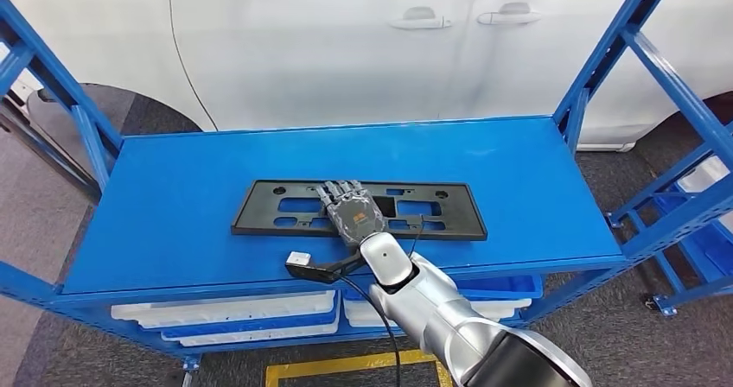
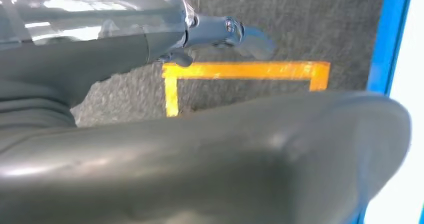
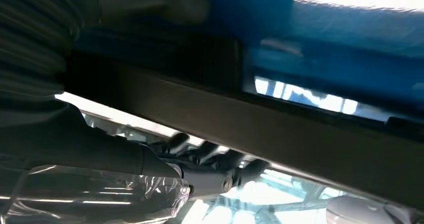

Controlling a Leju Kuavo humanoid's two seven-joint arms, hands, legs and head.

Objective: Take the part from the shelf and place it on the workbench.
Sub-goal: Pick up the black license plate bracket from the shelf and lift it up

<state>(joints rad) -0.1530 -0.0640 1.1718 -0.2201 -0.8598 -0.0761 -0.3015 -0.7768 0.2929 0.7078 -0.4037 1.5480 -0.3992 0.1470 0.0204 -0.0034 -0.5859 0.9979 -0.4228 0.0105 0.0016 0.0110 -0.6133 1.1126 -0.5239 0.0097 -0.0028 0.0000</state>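
Lying flat across the middle of the blue shelf [image 1: 173, 197], the black part [image 1: 277, 207] (a long slotted plate) is carrying the right hand [image 1: 353, 212], whose fingers [image 1: 339, 188] are resting stretched out on top of it, gripping nothing. White bins [image 1: 225, 311] are sitting on the level below, their contents hidden by the shelf edge. Hanging over the floor's yellow tape [image 2: 240, 70], the left hand [image 2: 220, 31] is showing too blurred to tell how its fingers are lying.

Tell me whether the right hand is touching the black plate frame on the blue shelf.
Touching. In the head view the right hand lies flat on the middle of the black plate frame, fingers spread over it, with no gap visible; the right wrist view is too blurred to add anything.
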